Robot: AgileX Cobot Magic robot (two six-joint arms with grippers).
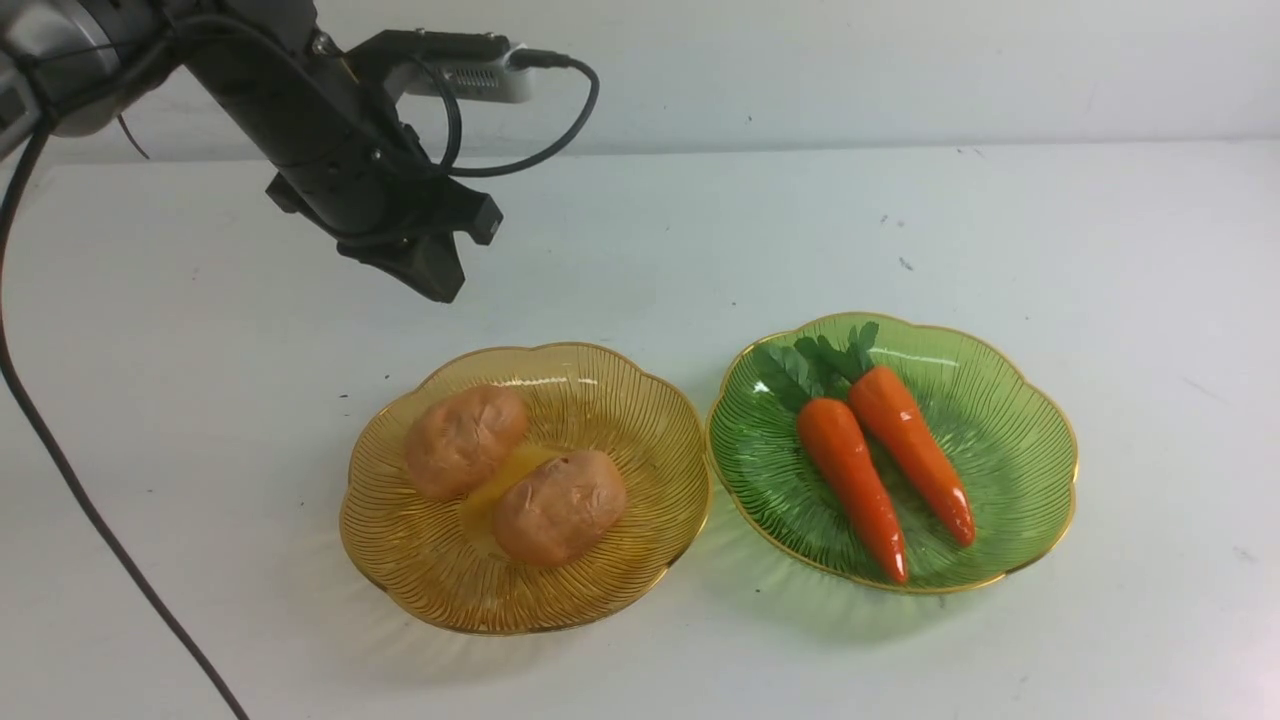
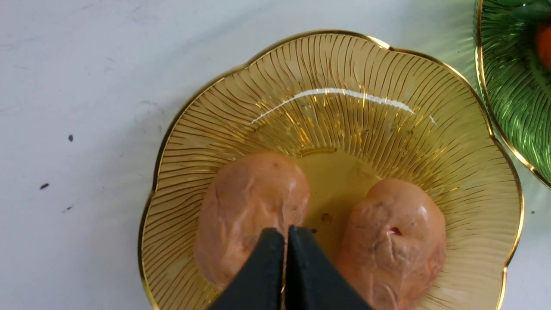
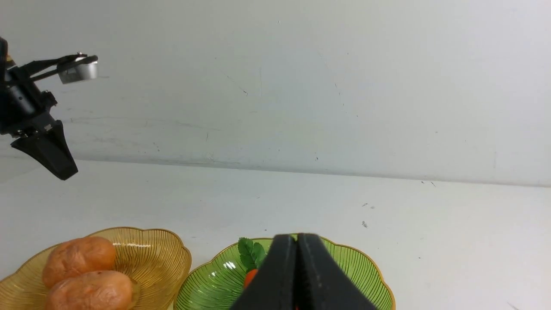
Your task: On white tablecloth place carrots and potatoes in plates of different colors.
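Hovering left gripper (image 1: 440, 285), jaws together.

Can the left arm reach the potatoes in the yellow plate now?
Probably yes. The left gripper hangs shut above and behind the yellow plate, and nothing covers the potatoes; it would need to open first.

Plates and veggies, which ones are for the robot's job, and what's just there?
For the job: amber-yellow ribbed plate, two tan lumpy potatoes, green ribbed plate, two glossy orange carrots, white tablecloth, shut left gripper.
Just there: black cable.
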